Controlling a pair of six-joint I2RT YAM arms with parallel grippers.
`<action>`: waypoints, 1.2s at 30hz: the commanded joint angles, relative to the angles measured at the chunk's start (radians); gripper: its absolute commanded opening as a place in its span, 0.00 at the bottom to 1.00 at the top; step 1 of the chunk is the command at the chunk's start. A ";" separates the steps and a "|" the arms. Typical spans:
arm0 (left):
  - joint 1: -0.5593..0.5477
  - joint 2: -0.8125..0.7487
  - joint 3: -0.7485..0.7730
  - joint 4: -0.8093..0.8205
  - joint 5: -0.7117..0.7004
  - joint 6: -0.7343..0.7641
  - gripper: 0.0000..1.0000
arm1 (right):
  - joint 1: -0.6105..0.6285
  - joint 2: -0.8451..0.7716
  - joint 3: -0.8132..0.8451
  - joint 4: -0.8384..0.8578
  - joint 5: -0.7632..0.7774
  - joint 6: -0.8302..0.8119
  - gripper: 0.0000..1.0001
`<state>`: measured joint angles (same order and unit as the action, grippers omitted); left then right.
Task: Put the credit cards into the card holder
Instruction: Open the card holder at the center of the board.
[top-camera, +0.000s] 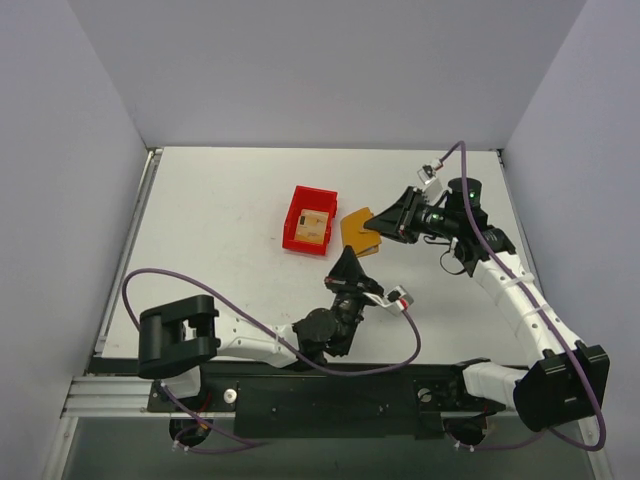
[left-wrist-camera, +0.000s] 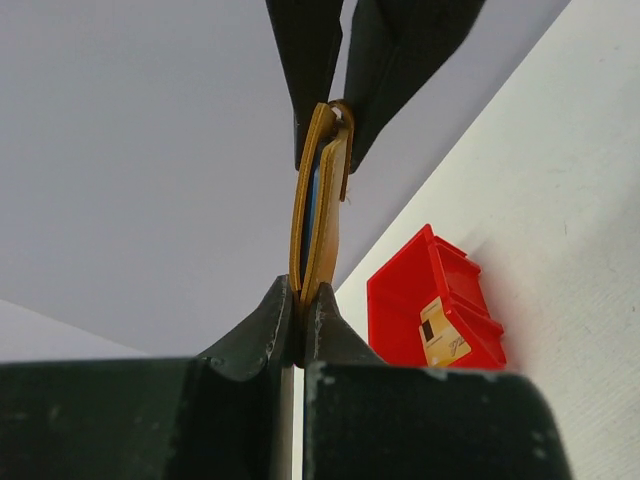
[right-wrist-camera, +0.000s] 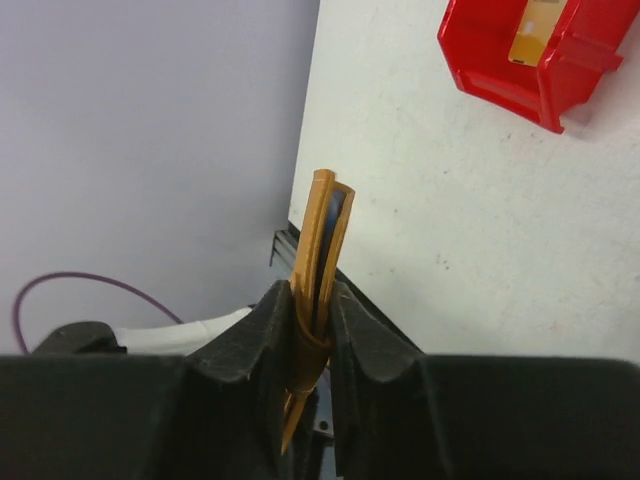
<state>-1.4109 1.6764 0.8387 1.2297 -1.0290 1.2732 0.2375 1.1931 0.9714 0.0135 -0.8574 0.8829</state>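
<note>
- The white table (top-camera: 220, 200) carries one red bin, near its middle
- Two grippers meet just right of the bin, and both grip the same thing
- The right gripper (right-wrist-camera: 313, 292) comes in from the right, its fingers pressed close on one edge of the card holder, which is held roughly flat between them
- The left gripper (left-wrist-camera: 300, 290) reaches up from the near side, its fingers squeezed nearly together and pinching the opposite edge
- One red bin (top-camera: 298, 215) sits open side up, with a card lying inside
- One card holder (top-camera: 355, 222), orange-tan, is held off the table between the two grippers; seen edge-on its leaves are slightly parted, with a strip of blue between them
- One credit card (top-camera: 315, 224) is visible, tan, flat in the bin
</note>
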 joint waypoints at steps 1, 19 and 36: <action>-0.013 -0.003 0.053 0.204 -0.032 0.068 0.00 | 0.010 -0.035 0.030 0.010 0.018 -0.039 0.00; 0.289 -0.679 -0.082 -0.752 0.475 -1.369 0.74 | 0.000 -0.136 0.075 -0.150 0.183 -0.314 0.00; 0.744 -0.594 -0.159 -0.394 1.477 -2.089 0.74 | -0.001 -0.193 -0.065 0.376 -0.124 -0.122 0.00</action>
<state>-0.6739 1.0466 0.6930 0.6117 0.2180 -0.6212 0.2363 1.0252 0.9165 0.2157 -0.9131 0.7193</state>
